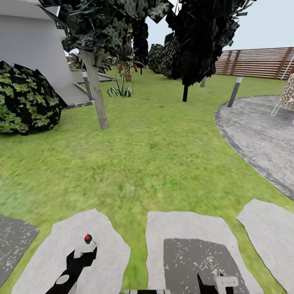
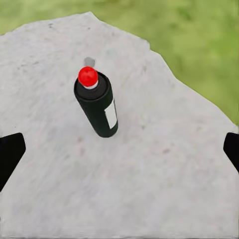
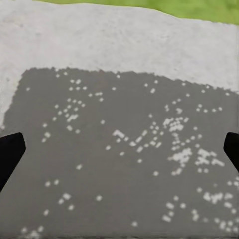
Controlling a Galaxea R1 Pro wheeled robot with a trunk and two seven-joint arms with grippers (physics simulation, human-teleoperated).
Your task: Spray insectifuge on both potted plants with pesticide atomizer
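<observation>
Pesticide atomizer (image 2: 97, 103), a dark bottle w/ red cap, is seen upright on a grey stone slab (image 2: 149, 164); a white label is carried on its side, no writing legible. Left gripper (image 2: 119, 149) is held spread wide above the slab, fingers apart, nothing grasped. Right gripper (image 3: 119, 149) is likewise held wide open over a shadowed slab (image 3: 119, 45). In the head view, lawn (image 1: 147, 155), a tree trunk (image 1: 98, 98), a dark bush (image 1: 24, 98), a wooden fence (image 1: 261, 61) & a potted plant (image 1: 121, 89) far off are shown.
</observation>
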